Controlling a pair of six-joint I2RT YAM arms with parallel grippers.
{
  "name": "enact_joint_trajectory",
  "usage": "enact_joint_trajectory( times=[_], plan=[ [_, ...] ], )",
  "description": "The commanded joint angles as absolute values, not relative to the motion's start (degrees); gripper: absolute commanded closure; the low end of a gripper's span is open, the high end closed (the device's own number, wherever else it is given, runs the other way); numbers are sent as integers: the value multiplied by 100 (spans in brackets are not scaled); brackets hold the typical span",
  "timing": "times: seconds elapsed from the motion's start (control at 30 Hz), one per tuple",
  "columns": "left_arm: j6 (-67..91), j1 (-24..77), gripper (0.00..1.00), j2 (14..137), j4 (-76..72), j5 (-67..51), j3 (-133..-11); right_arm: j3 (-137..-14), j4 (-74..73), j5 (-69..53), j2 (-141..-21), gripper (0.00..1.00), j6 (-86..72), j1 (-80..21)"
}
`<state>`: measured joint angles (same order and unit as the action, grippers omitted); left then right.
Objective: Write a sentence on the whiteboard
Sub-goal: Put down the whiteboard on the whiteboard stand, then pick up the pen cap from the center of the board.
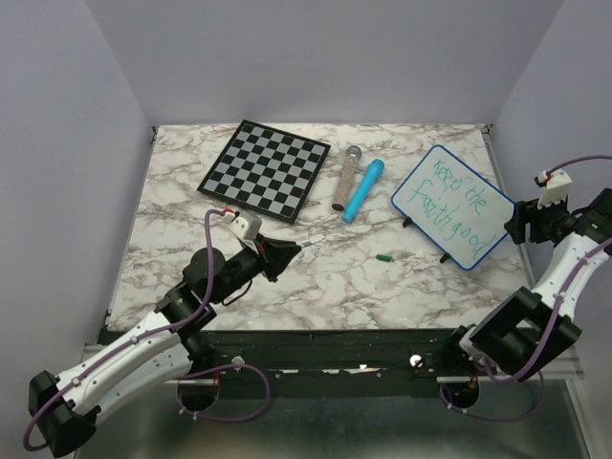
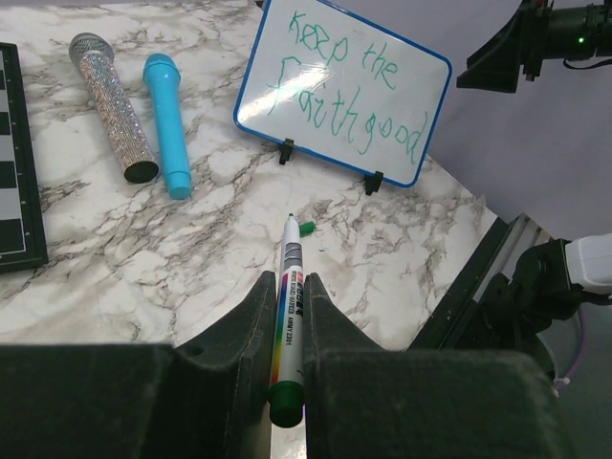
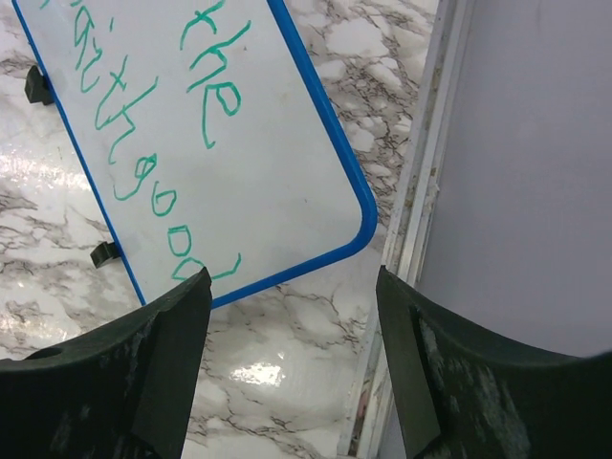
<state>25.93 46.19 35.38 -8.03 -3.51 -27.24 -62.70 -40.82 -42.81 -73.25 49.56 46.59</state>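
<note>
Top view: whiteboard (image 1: 451, 206) sits at the right edge of the marble table (image 1: 191, 239), far side. Its long axis runs diagonally, far-left to near-right. The sentence (image 1: 449, 199), in green, follows that axis in two lines. Right gripper (image 1: 519, 225) is just beside the board's right corner; can't tell contact from here. Left gripper (image 1: 287, 253) is well apart, mid-left of the table, pinching a marker (image 1: 304, 248) with its tip aimed right. A green cap (image 1: 383, 258) lies between them. Chessboard (image 1: 266, 168), glitter microphone (image 1: 345, 180) and blue microphone (image 1: 364, 189) are on the far side.

Left wrist: fingers pressed together on the marker (image 2: 292, 253), tip pointing ahead toward the whiteboard (image 2: 344, 91). The board is well ahead, resting on two black feet along its near long edge. The sentence (image 2: 354, 105) reads "Keep the / faith good", upright from here. The cap (image 2: 307, 229) is just past the tip.

Right wrist: right gripper (image 3: 292, 296) is spread wide with nothing between the fingers. The whiteboard's (image 3: 249, 172) rounded corner sits just ahead of the gap, its blue rim close to one finger (image 3: 177, 325); touching unclear. The sentence (image 3: 206, 76) runs sideways.
</note>
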Motion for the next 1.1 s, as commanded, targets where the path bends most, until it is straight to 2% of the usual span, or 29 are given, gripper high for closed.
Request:
enact_joint_trajectory(
  times=[0.0,0.2,0.3,0.43,0.53,0.63,0.7,0.83,1.07],
  plan=[
    [2628,4597,100,3428,-940,-457,-2637,-6266,-4350,-4096,-6707,23,5124,4702],
    [2707,4597,100,3428,-1054,-492,-2558,-6521,-5437,-4552,-6206,23,5782,4317],
    [2847,4597,100,3428,-1212,-501,-2444,-6346,-5983,-5114,-6248,23,6257,3457],
    [3023,4579,100,3384,-1318,-466,-2294,-5846,-6311,-5704,-6800,23,7214,1510],
    [3155,4570,100,3252,-1310,-387,-2145,-5538,-5645,-5101,-7380,26,7024,234],
    [3252,4553,100,3120,-1257,-308,-2013,-5318,-4766,-4468,-7751,29,6786,-481],
    [3296,4553,100,3085,-1266,-264,-1925,-5387,-4449,-4281,-8190,31,6663,-615],
    [3322,4518,100,3129,-1274,-193,-1872,-5931,-4290,-3965,-8911,41,6364,-755],
    [3348,4465,100,3392,-1494,-237,-1758,-6065,-3999,-3428,-9509,47,5933,-1168]
  ],
)
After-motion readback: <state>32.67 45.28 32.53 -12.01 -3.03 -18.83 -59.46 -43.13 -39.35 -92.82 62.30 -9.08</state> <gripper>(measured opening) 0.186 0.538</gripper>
